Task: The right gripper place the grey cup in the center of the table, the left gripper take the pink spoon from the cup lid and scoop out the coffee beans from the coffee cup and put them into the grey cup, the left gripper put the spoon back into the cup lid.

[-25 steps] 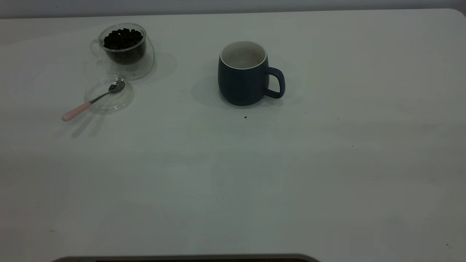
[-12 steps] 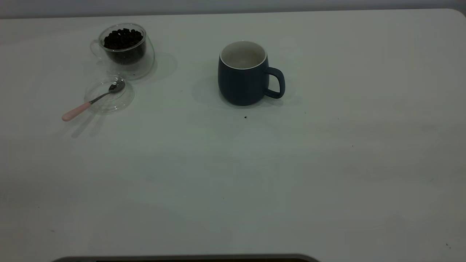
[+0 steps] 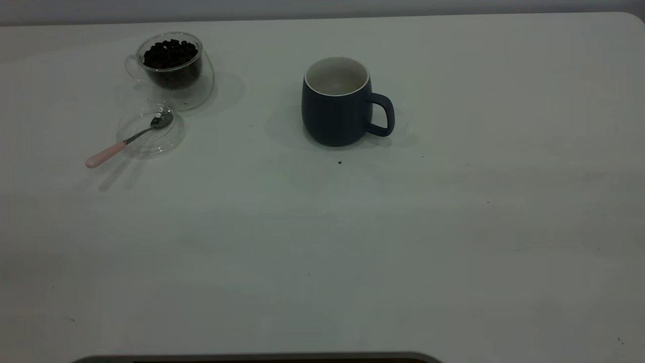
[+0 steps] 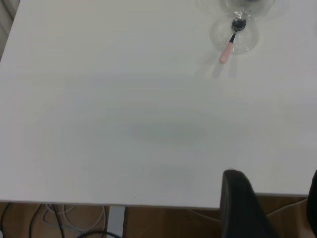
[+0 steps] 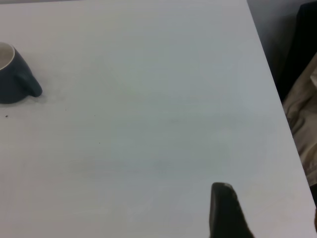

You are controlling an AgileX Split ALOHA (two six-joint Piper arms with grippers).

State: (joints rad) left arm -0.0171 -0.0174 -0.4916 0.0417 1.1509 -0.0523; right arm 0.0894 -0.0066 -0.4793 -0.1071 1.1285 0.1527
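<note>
The grey cup [image 3: 336, 103] stands upright and empty near the table's far middle, its handle pointing right; it also shows in the right wrist view [image 5: 12, 74]. The coffee cup [image 3: 171, 68], holding the coffee beans [image 3: 170, 53], stands at the far left. Just in front of it lies the cup lid [image 3: 150, 132], with the pink spoon [image 3: 126, 141] resting bowl-in and its handle sticking out over the rim. The left wrist view shows the spoon [image 4: 229, 48] and the lid [image 4: 237, 35] far off. The left gripper [image 4: 275, 198] is open over the table's edge. The right gripper [image 5: 270, 213] is open, far from the grey cup.
The white table [image 3: 352, 242] carries a few tiny dark specks [image 3: 339, 162]. Neither arm shows in the exterior view. Cables [image 4: 54, 218] hang below the table's edge in the left wrist view. Dark cloth [image 5: 304, 54] lies beyond the table's side edge.
</note>
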